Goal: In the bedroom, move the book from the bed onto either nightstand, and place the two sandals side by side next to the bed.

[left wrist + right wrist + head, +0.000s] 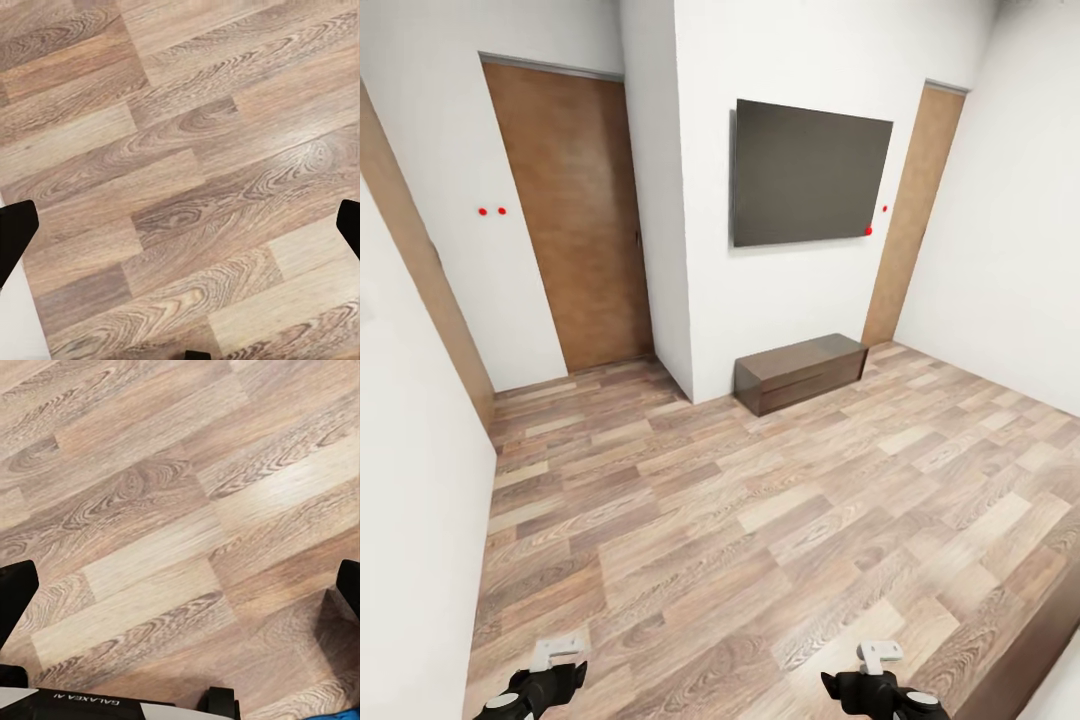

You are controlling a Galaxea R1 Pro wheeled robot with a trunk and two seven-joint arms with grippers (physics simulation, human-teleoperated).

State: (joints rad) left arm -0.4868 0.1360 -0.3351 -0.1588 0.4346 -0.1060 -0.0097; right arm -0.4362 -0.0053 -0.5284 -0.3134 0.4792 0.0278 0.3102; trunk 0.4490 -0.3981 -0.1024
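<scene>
Both pairs of fingers stand spread wide and carry nothing: in the left wrist view the left gripper [180, 225] shows dark fingertips [15, 236] at the two side edges of the frame with bare wooden floor [187, 150] between them, and the right gripper [180, 592] looks the same over its own patch of planks. I judge I am holding my arms low and tucked, pointed at the floor, because I am on my way and have nothing to reach for yet. In the head view my left gripper [545, 685] sits at the lower left and my right gripper [880, 685] at the lower middle-right, well apart. Ahead, in the upper middle of that frame, a dark flat screen [810, 172] hangs on a white wall, with a long low brown cabinet [802, 372] on the floor beneath it; a brown door [575, 225] stands at upper left and another [915, 215] at upper right. The book, nightstand and bed I cannot make out; a dark brown edge [1025, 650] at the lower right corner may be furniture, I cannot tell. The right wrist view gives one thing the head view does not: a sliver of bright blue [346, 714] at its lower right corner, possibly one of the sandals, though too little shows to be sure.
</scene>
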